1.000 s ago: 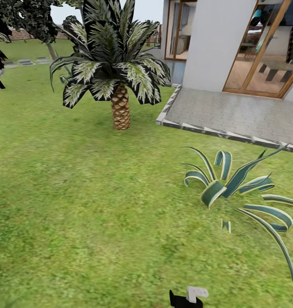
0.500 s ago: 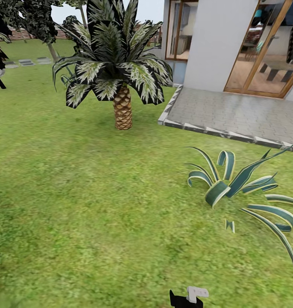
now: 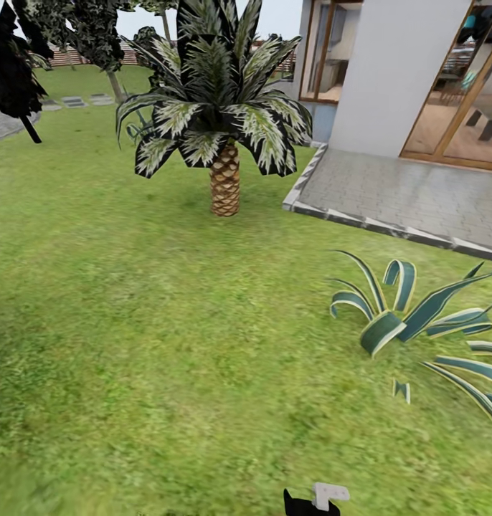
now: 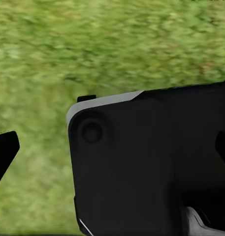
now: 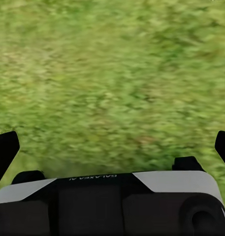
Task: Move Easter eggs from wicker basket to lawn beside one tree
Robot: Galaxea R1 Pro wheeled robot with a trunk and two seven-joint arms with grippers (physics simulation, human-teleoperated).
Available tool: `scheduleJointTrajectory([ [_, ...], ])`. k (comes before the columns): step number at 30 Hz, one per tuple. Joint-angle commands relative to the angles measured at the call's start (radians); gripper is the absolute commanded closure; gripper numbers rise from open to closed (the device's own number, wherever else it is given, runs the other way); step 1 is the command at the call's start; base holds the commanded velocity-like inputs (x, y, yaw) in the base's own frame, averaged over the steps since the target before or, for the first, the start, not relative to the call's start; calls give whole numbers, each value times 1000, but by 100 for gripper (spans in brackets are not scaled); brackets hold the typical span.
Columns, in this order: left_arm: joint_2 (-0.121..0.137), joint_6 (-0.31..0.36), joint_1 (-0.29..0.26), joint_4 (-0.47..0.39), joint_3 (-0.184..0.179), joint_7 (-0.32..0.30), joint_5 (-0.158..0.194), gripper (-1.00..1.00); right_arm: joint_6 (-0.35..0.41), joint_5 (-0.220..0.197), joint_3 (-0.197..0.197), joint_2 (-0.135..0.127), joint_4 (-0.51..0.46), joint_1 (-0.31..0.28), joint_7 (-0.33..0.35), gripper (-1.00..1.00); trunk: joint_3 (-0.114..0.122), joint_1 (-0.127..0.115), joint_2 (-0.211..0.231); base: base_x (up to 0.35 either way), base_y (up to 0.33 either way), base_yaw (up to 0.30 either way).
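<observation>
Lawn [image 3: 167,344] — open grass ahead, short palm [image 3: 224,179] beyond, spiky striped plant [image 3: 404,315] to the right. Basket and eggs: whereabouts and direction cannot be told. Right gripper [image 5: 112,147] — fingertips spread wide over grass, empty. Left gripper [image 4: 112,147] — likewise spread, empty.

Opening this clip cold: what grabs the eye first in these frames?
In the head view, a short palm with a scaly brown trunk stands on the lawn, straight ahead. To its right, a grey paved patio runs along a white house with wood-framed glass doors, and a spiky striped plant spreads over the grass nearer the camera. Both wrist views look down on blurred grass, each gripper's fingertips spread at the picture's edges.
</observation>
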Motion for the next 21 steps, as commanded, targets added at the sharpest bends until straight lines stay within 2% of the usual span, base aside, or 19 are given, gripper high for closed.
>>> scheduleJointTrajectory([
  [1, 0, -4, -1, 1, -1, 0, -3, -100, -3, -2, -5, 1, 3, 0, 4, -100, -1, 0, -2, 0, 0, 284],
  [21, -1, -1, -1, 4, 5, 0, -1, -100, -4, 1, -4, 1, 27, 0, 7, -100, 3, 0, -2, 0, 0, 285],
])
